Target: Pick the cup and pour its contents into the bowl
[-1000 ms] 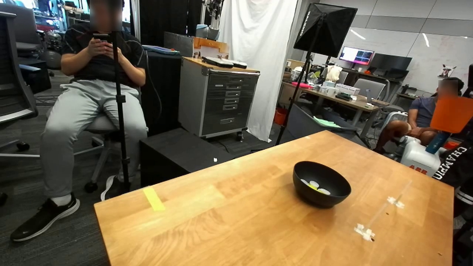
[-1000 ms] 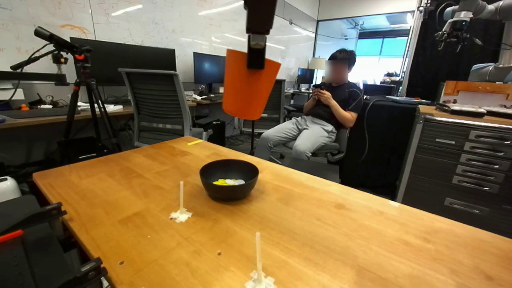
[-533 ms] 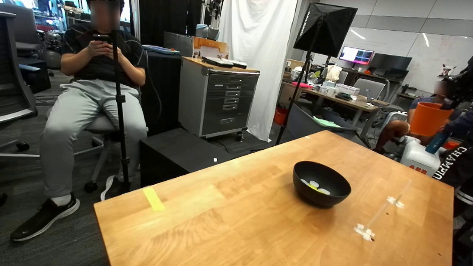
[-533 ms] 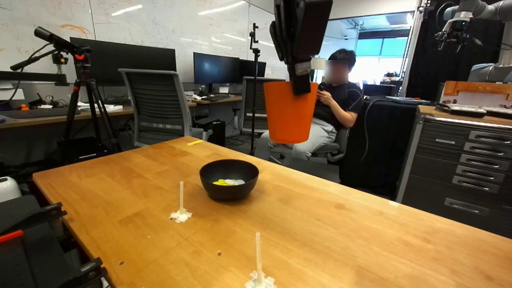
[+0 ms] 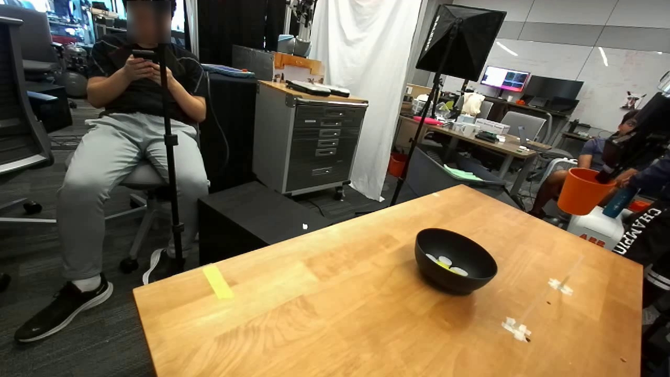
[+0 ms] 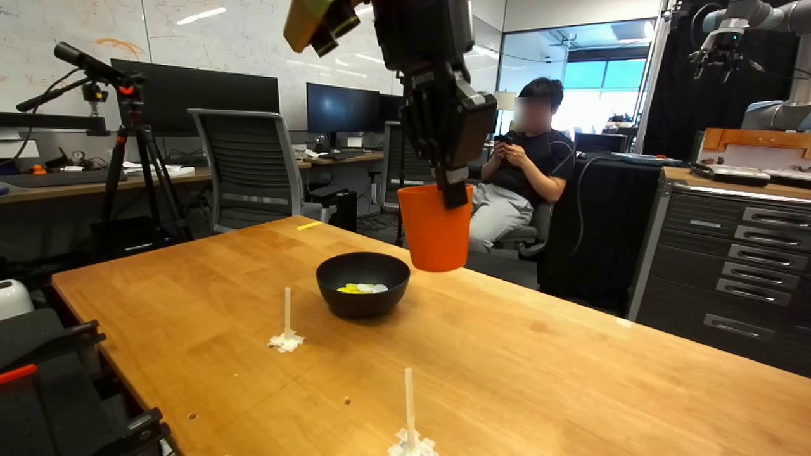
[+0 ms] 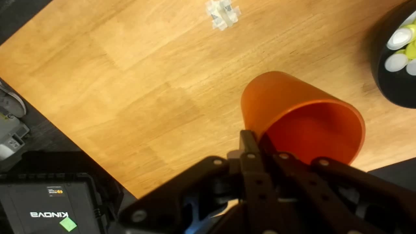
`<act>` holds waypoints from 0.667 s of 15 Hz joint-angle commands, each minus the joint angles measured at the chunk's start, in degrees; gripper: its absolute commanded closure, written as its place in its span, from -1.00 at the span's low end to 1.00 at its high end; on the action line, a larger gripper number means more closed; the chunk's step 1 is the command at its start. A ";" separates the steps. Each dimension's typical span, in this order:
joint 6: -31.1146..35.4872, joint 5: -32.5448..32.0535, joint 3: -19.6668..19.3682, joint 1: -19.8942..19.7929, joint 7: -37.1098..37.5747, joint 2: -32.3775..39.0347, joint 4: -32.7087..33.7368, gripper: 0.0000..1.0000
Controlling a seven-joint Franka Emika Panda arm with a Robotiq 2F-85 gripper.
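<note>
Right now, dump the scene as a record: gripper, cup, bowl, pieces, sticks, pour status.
gripper: shut on the cup, pinching its wall near the rim
cup: near upright, raised off the table, apart from the bowl and not over it; no pieces seen in the part of its inside that shows
bowl: upright on the table
pieces: white and yellow discs, in the bowl
sticks: two, taped to the table
pour: looks done, judging by bowl and cup
</note>
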 commanded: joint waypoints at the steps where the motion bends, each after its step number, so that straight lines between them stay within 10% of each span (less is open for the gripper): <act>1: 4.81 0.18 0.33 -0.19 -4.51 0.88 -1.69 0.98; 10: 15.19 5.85 -0.32 1.86 -14.62 4.54 -4.54 0.98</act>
